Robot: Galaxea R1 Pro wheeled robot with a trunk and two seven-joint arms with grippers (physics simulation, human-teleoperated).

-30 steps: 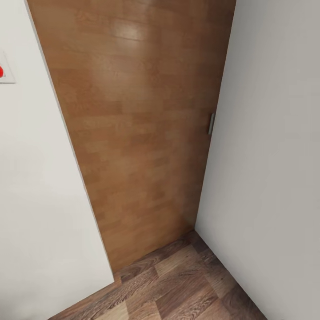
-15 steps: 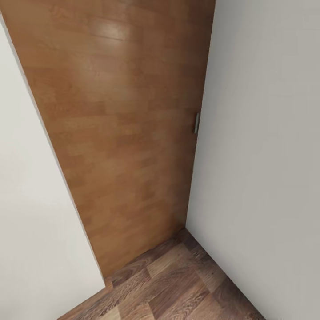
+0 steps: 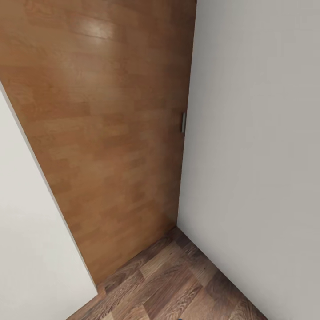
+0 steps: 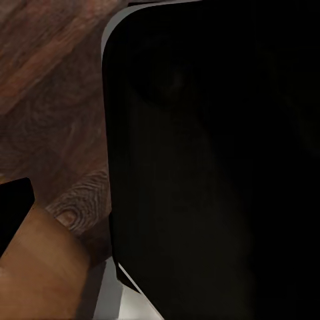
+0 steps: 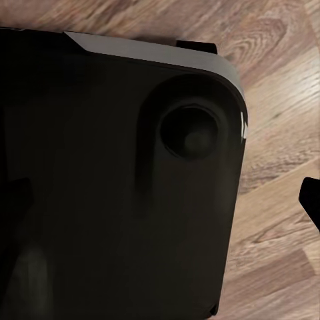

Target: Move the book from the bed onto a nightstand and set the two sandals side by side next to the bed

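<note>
In a tight corner, wooden door (image 3: 106, 133) ahead, white wall (image 3: 258, 155) crowding right; base (image 5: 113, 193) risking a scrape. Finger state of both grippers: cannot tell.

Wooden door (image 3: 102, 133) – small metal handle (image 3: 183, 122) – between white walls (image 3: 258, 146).

text: none readable | door (image 3: 102, 133): plain wood | walls (image 3: 258, 133): blank
</note>
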